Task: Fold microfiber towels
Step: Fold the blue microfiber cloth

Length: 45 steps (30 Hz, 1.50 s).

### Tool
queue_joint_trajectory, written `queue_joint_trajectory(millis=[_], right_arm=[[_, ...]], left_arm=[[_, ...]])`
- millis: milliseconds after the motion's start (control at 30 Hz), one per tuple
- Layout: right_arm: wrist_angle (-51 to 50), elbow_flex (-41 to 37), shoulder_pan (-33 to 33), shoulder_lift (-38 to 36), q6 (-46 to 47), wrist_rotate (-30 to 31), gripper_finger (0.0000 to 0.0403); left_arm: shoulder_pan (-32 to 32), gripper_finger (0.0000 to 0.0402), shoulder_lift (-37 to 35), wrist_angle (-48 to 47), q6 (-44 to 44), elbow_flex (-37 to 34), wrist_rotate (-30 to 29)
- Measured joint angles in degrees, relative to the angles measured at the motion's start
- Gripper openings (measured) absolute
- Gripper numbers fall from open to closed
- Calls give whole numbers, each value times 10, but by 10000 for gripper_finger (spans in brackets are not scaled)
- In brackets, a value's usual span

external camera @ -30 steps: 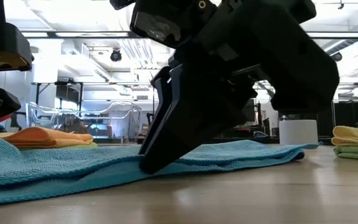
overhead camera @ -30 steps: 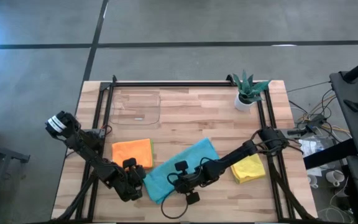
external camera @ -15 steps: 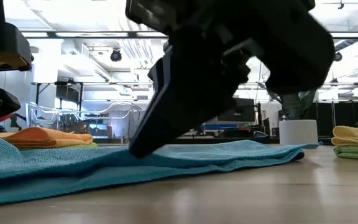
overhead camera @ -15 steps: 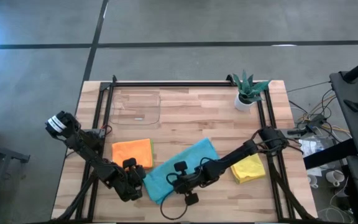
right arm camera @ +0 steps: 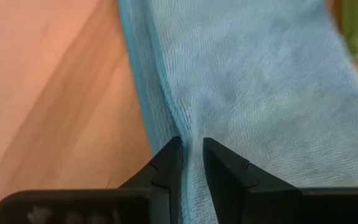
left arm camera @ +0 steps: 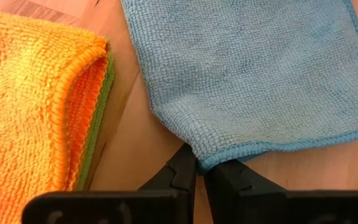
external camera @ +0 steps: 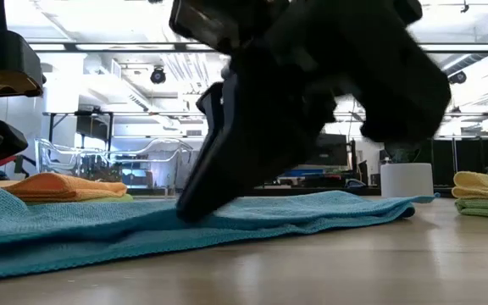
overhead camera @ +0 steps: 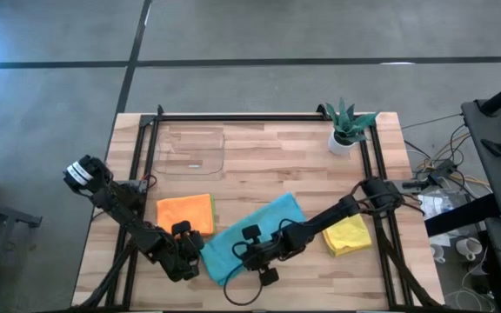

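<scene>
High view shows the teal towel lying diagonally at the table's front centre, between the orange towel and yellow towel. The left end effector pinches its corner; the right end effector is slightly open near its front edge. Bare wood lies behind.

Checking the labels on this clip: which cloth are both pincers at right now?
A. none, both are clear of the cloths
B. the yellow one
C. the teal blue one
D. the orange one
C: the left pincer is shut on a corner of the teal blue towel, and the right pincer is slightly open at that towel's edge.
</scene>
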Motion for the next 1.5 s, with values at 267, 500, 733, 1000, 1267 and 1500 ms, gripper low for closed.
queue_joint_trajectory(millis=[267,500,733,1000,1267,1500], right_arm=[[1,-1,-1,9,16,26,81],[0,12,-1,8,14,26,49],[-12,35,-1,8,5,26,10],[-127,80,7,8,7,27,9],[-193,83,15,8,10,26,9],[-188,83,17,7,-6,20,9]], left_arm=[[0,29,0,8,6,2,7],[0,108,-1,2,18,19,32],[0,139,-7,-3,-1,22,58],[-1,140,8,3,-31,15,34],[-1,140,15,-1,-31,14,17],[-1,140,16,2,-31,14,15]])
